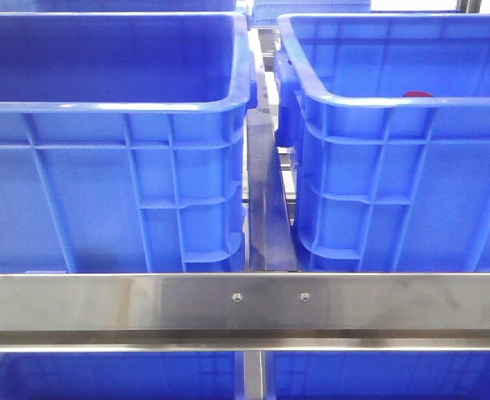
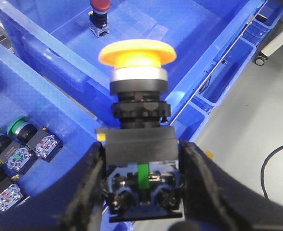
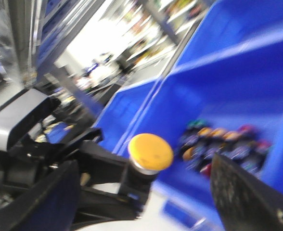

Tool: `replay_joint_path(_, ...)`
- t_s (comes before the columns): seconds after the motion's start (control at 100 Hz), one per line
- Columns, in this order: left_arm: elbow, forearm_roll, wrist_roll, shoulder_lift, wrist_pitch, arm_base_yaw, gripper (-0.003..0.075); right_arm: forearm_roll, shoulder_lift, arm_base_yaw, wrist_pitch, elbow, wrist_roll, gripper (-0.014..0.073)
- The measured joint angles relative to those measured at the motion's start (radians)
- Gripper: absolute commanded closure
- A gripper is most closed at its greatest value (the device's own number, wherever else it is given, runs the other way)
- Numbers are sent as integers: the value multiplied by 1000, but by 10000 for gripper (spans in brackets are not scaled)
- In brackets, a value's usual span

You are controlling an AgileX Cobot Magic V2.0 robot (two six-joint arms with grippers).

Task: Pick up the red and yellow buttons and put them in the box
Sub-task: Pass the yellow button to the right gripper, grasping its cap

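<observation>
Steel rack rail (image 1: 245, 304), two blue crates (image 1: 112, 142) (image 1: 403, 150) side by side.

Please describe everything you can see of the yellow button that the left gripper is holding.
The yellow button has a wide, glossy mushroom cap, a silver collar below it, a black ribbed ring, and a black block base with a green strip and screw terminals. It looks like plastic with a metal collar. The left gripper clamps the base from both sides, cap pointing away from the wrist, above a blue crate. The blurred right wrist view also shows it.
</observation>
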Motion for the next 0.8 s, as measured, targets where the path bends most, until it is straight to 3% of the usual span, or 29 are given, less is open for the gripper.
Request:
replay_joint_path(0.3, 0, 0, 0, 0, 0, 0, 739, -2, 237, 0, 159, -97, 122, 15)
replay_joint_path(0.6, 0, 0, 0, 0, 0, 0, 739, -2, 339, 100, 168, -170, 133, 18)
replay_joint_path(0.7, 0, 0, 0, 0, 0, 0, 739, -2, 356, 130, 168, -194, 133, 37)
replay_joint_path(0.8, 0, 0, 0, 0, 0, 0, 739, 0, 361, 146, 170, -206, 133, 109)
